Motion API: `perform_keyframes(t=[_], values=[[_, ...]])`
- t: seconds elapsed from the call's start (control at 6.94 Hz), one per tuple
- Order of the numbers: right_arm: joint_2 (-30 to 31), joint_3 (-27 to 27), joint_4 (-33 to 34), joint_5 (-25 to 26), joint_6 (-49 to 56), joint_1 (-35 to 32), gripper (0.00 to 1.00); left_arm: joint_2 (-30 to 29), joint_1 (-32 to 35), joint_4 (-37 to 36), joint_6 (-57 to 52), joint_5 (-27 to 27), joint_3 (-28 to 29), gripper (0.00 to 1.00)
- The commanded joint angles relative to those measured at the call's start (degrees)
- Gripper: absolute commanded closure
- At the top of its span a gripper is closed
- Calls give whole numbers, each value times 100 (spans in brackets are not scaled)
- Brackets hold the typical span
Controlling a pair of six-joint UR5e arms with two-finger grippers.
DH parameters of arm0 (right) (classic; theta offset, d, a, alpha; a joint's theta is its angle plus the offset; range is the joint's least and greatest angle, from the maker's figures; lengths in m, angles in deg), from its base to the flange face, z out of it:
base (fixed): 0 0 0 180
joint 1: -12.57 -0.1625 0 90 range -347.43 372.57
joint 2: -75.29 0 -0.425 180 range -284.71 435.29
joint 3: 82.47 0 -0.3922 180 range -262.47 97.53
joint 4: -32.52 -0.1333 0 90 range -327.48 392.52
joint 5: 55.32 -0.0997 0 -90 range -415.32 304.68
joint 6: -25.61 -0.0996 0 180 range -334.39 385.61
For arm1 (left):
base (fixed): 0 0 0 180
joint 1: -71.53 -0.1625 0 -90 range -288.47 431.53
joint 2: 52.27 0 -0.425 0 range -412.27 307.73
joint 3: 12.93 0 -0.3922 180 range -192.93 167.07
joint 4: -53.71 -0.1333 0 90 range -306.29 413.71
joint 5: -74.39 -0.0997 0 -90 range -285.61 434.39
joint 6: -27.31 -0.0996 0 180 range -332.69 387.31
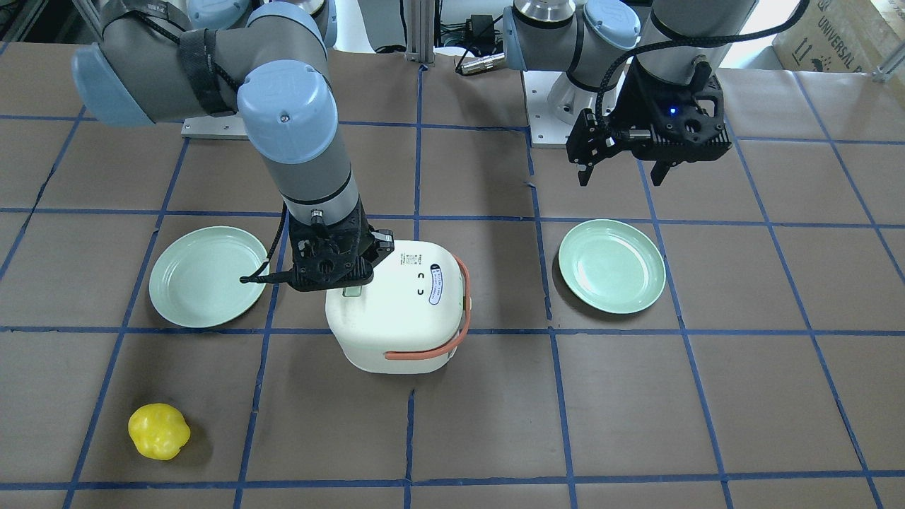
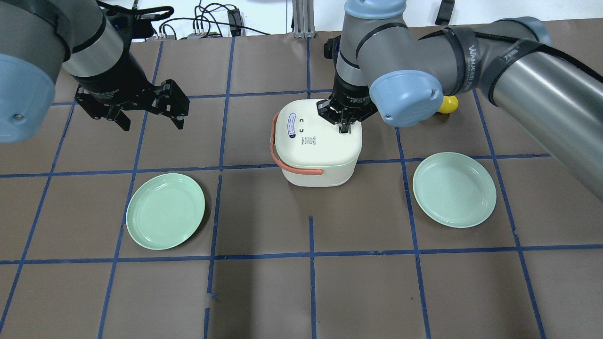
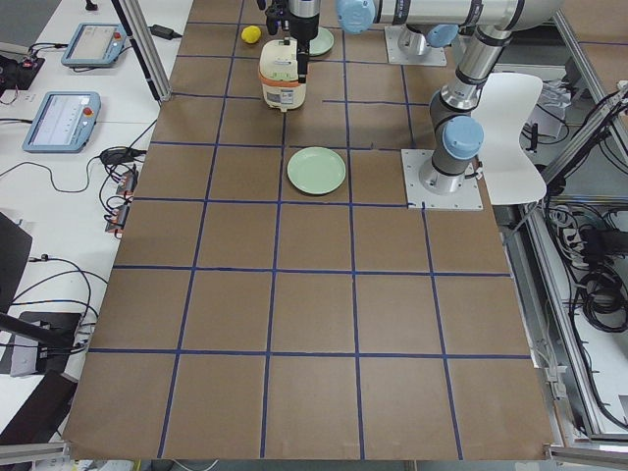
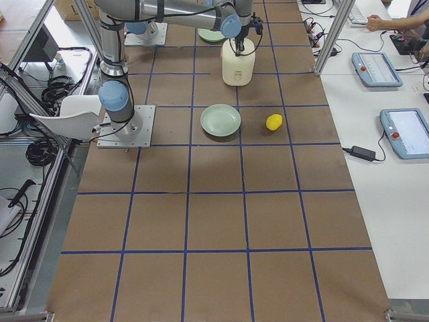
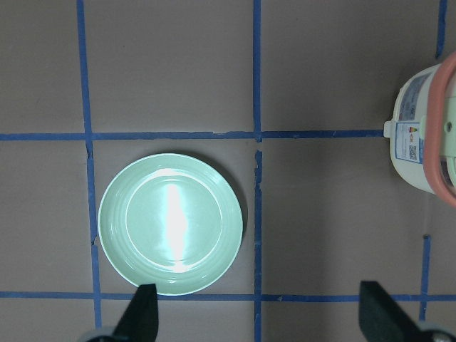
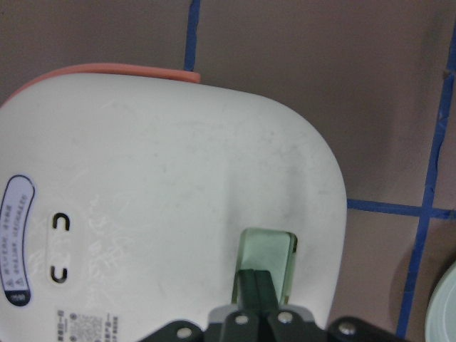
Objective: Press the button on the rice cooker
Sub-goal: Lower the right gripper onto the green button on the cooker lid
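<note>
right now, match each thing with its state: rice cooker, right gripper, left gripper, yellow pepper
Things:
1. rice cooker
2. right gripper
3. left gripper
4. yellow pepper

States:
a. open, in the air, away from the cooker
b. shut, tips on the pale green button
c. lid closed, orange handle folded down
d. lying on the table, nothing touching it

Pairs: 1-c, 2-b, 3-a, 4-d
</note>
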Motion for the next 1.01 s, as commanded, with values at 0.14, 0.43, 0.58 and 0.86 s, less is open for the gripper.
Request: perform_keyframes(t=[0.14, 0.43, 0.58, 0.86], values=[[-14, -56, 7, 16, 65, 0, 96, 0, 0, 0, 0, 0, 0, 0], [143, -108, -124, 17, 92, -8, 95, 0, 0, 0, 0, 0, 0, 0], [266, -152, -395, 8, 161, 0, 95, 0, 0, 0, 0, 0, 0, 0], [486, -170, -668, 8, 189, 0, 95, 0, 0, 0, 0, 0, 0, 0]])
